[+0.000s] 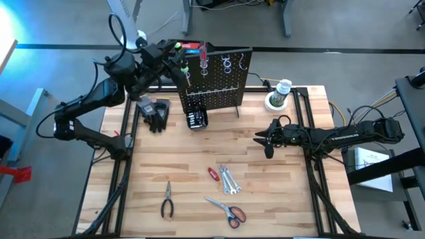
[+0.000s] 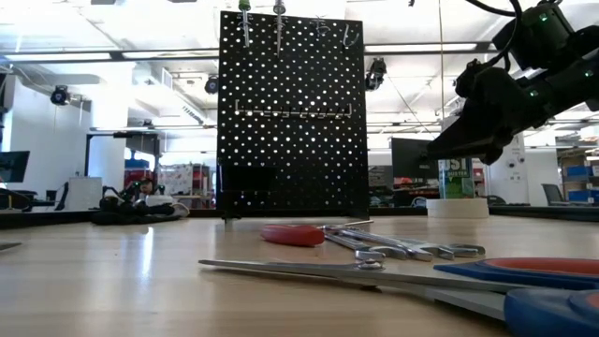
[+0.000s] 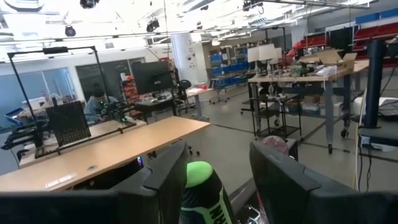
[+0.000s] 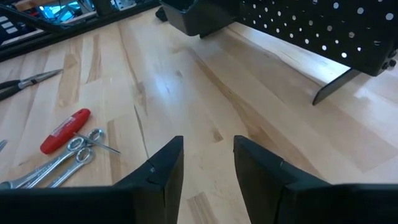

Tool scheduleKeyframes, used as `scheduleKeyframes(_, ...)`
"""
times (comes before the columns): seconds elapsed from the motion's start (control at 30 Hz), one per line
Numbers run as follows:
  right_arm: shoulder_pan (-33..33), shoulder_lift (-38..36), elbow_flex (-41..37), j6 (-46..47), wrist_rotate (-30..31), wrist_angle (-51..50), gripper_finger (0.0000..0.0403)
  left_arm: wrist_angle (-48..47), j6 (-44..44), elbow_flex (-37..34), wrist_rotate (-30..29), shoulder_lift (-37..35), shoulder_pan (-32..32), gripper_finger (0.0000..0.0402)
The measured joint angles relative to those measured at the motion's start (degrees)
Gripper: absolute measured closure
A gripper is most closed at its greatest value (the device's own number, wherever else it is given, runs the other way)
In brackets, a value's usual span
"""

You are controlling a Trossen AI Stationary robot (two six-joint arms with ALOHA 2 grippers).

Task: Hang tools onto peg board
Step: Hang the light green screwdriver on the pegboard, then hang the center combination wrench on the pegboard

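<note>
The black peg board (image 1: 214,78) stands upright at the table's far middle. A green-handled screwdriver (image 2: 245,19) and a red-handled one (image 1: 202,50) hang in the ring holders along its top. My left gripper (image 3: 214,186) is open over the board's top left, one finger on each side of the green handle (image 3: 204,196). My right gripper (image 1: 265,141) is open and empty above the table, right of centre. Pliers (image 1: 167,201), scissors (image 1: 229,211), wrenches (image 1: 230,180) and a small red tool (image 1: 213,174) lie flat on the table's near half. My left gripper has the green handle's top end (image 3: 199,177) between its two fingers, coming from the side. A gap shows beside one finger (image 3: 280,180). The other finger (image 3: 165,183) stands right against the handle, and I cannot tell whether it touches.
Black gloves (image 1: 156,113) lie left of the board's foot, and a small black box of bits (image 1: 196,119) hangs on the board's lower left. A white roll with a bottle (image 1: 279,95) stands at the far right. Bare wood lies between the board and the tools.
</note>
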Motion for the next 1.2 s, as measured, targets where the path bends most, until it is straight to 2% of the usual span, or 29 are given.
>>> scheduleKeyframes(0.13,0.0,0.0,0.0,-0.02,0.0,0.0,0.0285,-2.02,1.09,1.08,-0.02,-0.64,-0.7,0.0236)
scheduleKeyframes(0.33,0.0,0.0,-0.02,1.16,0.0,0.35,0.0279,-11.01,-1.07,7.24,-0.17,-3.05,-3.37,0.0236)
scheduleKeyframes(0.43,0.01,0.0,0.0,4.79,-0.6,1.12,0.0272,-18.39,-3.43,8.85,-0.23,-4.08,-5.55,0.0236)
scheduleKeyframes(0.53,1.06,0.02,0.0,5.84,-3.08,2.91,0.0265,-28.5,-9.22,7.51,-0.17,-5.67,-8.29,0.0236)
scheduleKeyframes(0.63,3.1,0.71,-0.04,5.57,-2.75,5.46,0.0259,-31.5,-15.05,0.22,-2.02,-8.15,-12.51,0.0236)
scheduleKeyframes(0.77,5.49,5.66,-0.09,3.82,-2.62,13.95,0.0254,-26.26,-20.67,-13.93,-7.05,-11.18,-20.15,0.0236)
scheduleKeyframes(1.0,7.15,20.64,2.27,3.42,-2.76,21.57,0.0265,-6.72,-29.49,-36.25,-16.46,-13.18,-35.37,0.0236)
scheduleKeyframes(1.1,7.15,27.59,5.23,4.45,-4.28,21.52,0.0275,2.82,-30.72,-42.85,-19.35,-12.08,-39.73,0.0236)
scheduleKeyframes(1.2,7.39,34.49,9.66,8.12,-5.04,21.64,0.0284,8.75,-33.22,-47.38,-19.86,-10.14,-41.54,0.0236)
